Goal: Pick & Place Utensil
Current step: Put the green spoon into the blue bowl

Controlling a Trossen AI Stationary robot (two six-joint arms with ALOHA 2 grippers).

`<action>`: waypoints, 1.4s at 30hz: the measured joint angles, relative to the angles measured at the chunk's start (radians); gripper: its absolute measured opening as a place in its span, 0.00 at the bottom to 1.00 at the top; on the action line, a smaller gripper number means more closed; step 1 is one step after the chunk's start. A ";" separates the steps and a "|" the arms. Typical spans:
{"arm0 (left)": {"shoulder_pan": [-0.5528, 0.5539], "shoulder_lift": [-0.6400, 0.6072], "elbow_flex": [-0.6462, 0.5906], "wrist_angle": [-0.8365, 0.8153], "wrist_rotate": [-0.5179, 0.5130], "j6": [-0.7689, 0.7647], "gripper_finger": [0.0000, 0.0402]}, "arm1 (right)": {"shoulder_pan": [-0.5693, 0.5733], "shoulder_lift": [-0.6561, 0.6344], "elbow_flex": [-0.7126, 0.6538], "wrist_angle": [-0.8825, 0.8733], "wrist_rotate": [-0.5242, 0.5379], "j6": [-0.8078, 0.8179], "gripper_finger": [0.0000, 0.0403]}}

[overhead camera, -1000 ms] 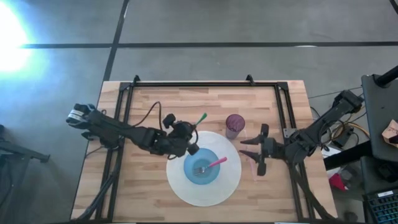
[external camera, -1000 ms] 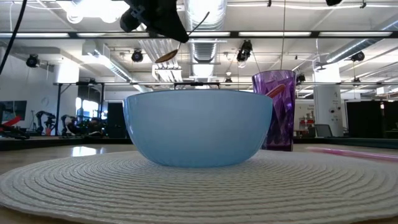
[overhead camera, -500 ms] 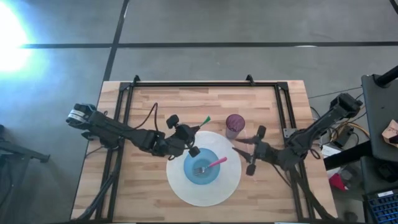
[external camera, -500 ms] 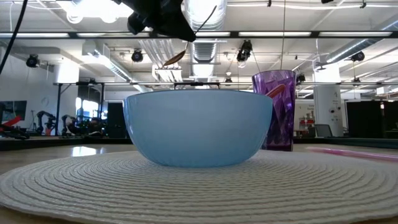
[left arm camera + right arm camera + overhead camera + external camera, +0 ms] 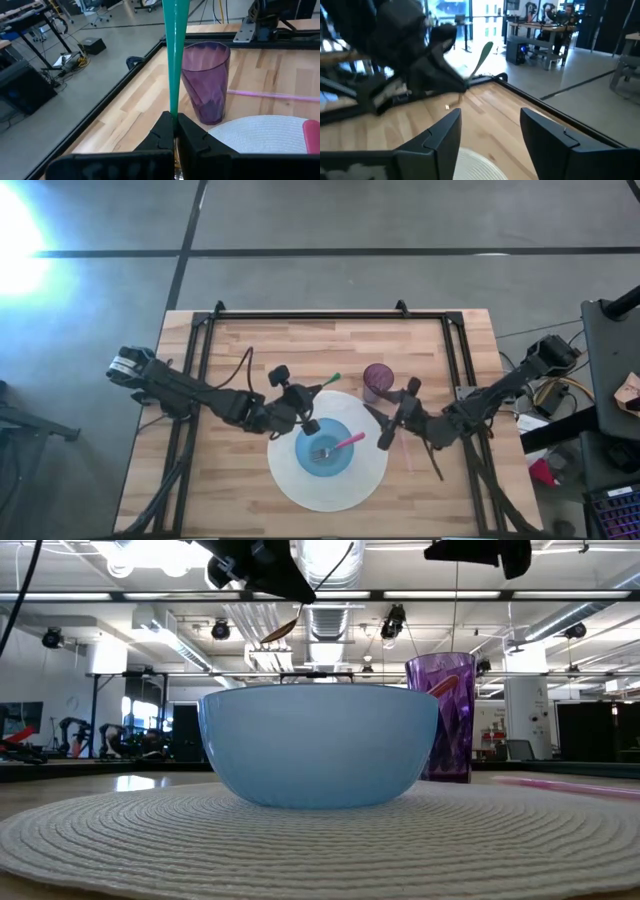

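L claw point(image 5: 300, 408) clamped on green-handled spoon point(image 5: 322, 385), held aloft just beside blue bowl point(image 5: 324, 448); handle axis runs toward tabletop's far edge & purple cup point(image 5: 377, 379). R claw point(image 5: 393, 413) part open, empty, hovering near cup over mat point(image 5: 330, 492) edge.

Grey concrete floor point(image 5: 400, 215), ceiling ducts point(image 5: 330, 620), bright windows point(image 5: 445, 10); desks point(image 5: 540, 32)
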 joint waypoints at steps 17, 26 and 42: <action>-0.059 0.000 0.000 0.006 0.000 0.071 0.00 | -0.030 0.189 0.000 0.332 -0.023 -0.025 0.51; -0.079 -0.001 0.000 0.006 0.000 0.103 0.00 | -0.053 0.323 0.031 0.569 -0.090 -0.080 0.50; -0.085 -0.002 0.000 0.004 -0.009 0.208 0.00 | -0.075 0.485 0.269 0.561 0.003 -0.166 0.50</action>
